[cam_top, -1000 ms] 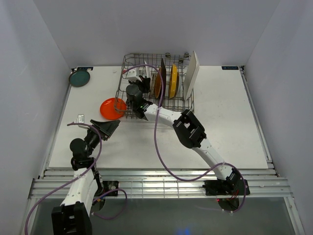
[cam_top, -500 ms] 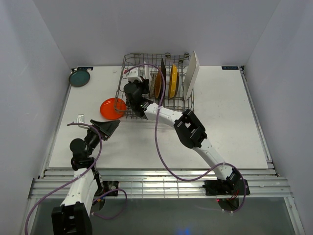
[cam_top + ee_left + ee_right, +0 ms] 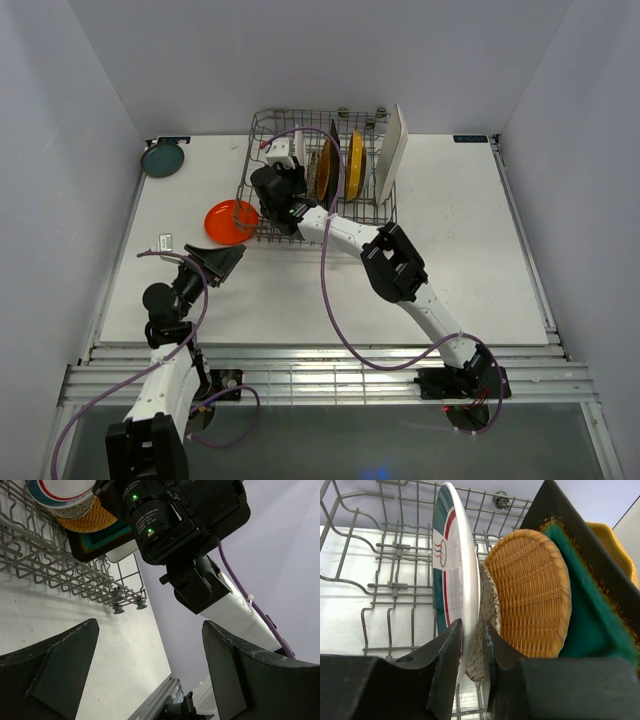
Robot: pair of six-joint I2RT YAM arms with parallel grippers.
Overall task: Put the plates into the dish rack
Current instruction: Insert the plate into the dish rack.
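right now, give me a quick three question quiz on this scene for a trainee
1. True or false: the round orange plate lies inside the grey wire dish rack.
2. Which pincer has its fingers either side of the white teal-rimmed round plate? A left, B right, C neither.
3. How many plates lie on the white table outside the rack?

Key: 1 false, it lies beside the rack. 2 B, the right pincer. 3 two: the orange one and a round teal plate.
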